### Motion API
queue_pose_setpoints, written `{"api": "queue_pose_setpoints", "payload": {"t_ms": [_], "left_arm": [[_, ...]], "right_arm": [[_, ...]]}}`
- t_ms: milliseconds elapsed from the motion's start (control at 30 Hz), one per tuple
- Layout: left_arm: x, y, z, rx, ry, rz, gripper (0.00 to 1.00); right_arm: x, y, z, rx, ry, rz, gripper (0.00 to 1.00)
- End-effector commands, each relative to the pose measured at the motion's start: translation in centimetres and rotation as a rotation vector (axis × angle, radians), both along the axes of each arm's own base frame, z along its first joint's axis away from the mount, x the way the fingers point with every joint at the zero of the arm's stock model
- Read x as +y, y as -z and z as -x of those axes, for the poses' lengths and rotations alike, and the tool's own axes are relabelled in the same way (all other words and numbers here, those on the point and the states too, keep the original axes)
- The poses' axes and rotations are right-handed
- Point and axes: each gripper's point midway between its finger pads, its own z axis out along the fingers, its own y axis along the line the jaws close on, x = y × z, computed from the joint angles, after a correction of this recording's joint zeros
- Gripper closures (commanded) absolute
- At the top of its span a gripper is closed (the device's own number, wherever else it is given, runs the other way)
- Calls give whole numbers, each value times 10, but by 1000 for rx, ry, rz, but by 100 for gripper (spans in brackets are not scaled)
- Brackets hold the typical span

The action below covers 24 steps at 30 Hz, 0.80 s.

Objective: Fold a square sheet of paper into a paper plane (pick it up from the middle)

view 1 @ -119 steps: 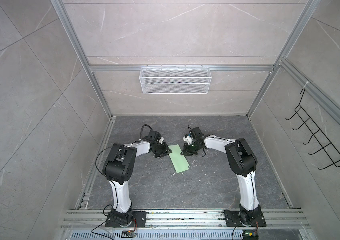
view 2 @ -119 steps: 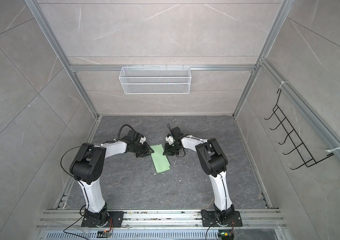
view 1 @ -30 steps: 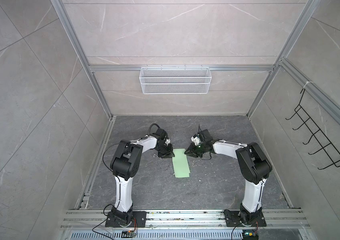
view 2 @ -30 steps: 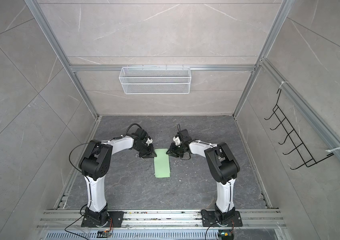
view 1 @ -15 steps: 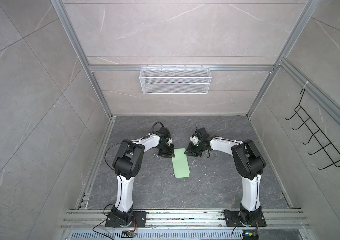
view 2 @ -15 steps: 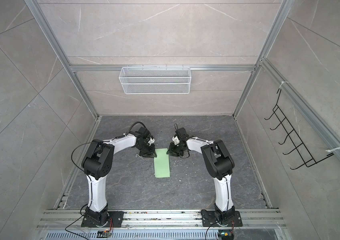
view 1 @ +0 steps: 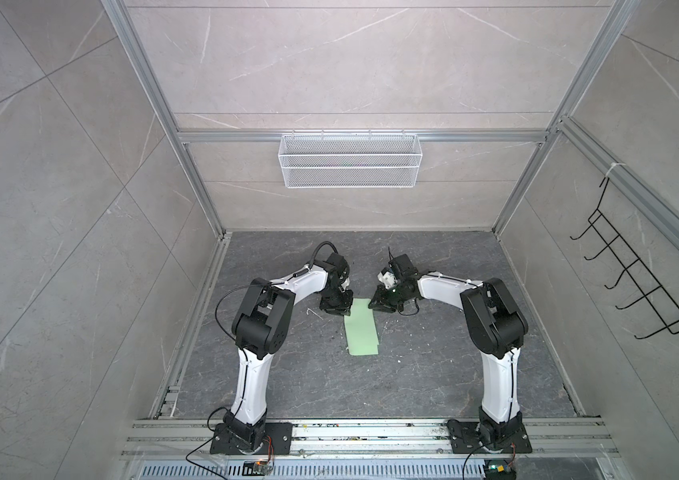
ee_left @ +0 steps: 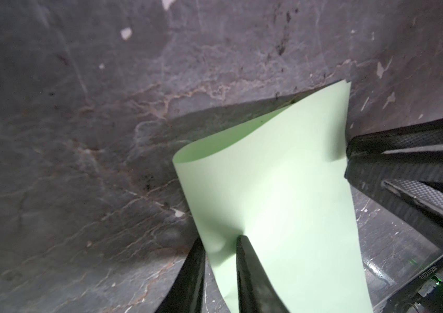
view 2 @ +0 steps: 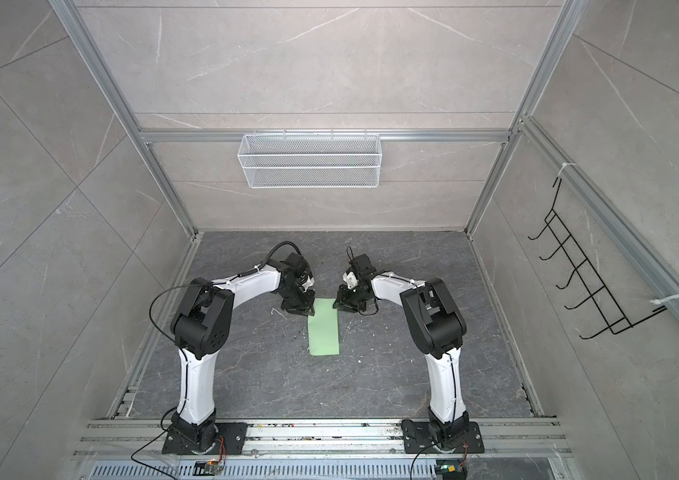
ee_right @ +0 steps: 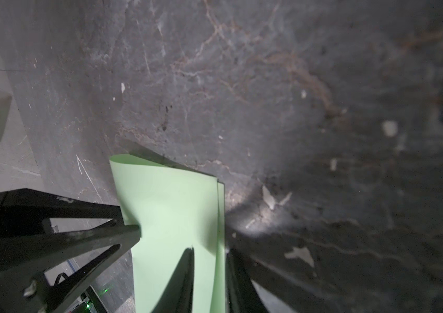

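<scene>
The square sheet of paper (view 1: pixel 362 328) (view 2: pixel 323 330) is pale green and lies on the dark floor, folded over into a long rectangle. Its left long side is a soft rounded fold (ee_left: pixel 282 189); its right side shows two loose edges (ee_right: pixel 177 203). My left gripper (view 1: pixel 344 308) (ee_left: pixel 220 241) is at the far left corner, jaws narrowly apart: one finger on the paper, the other on the floor beside it. My right gripper (view 1: pixel 373 305) (ee_right: pixel 209 250) straddles the far right edge the same way. No paper plane is in view.
A white wire basket (view 1: pixel 350 166) hangs on the back wall. A black hook rack (view 1: pixel 637 286) is on the right wall. Small white scraps (ee_right: pixel 269 199) dot the floor. Metal rails (view 1: pixel 350 434) run along the front edge by the arm bases.
Since four seconds ago the sheet has turned from slanted to straight, and both grippers have moved to its far corners. In the last second both arms shifted only slightly.
</scene>
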Motion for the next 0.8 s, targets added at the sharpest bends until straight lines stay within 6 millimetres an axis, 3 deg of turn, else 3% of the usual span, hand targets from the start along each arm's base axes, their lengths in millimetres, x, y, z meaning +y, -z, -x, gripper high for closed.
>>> {"api": "queue_pose_setpoints", "payload": {"t_ms": [0,767], "left_arm": [[9,13,10,35,42,-78,74],[7,17,16,9,164,-208,71]], "right_arm": [[-17,36,20,96,-6,112,74],[-27,51,26,106,-1,183,81]]}}
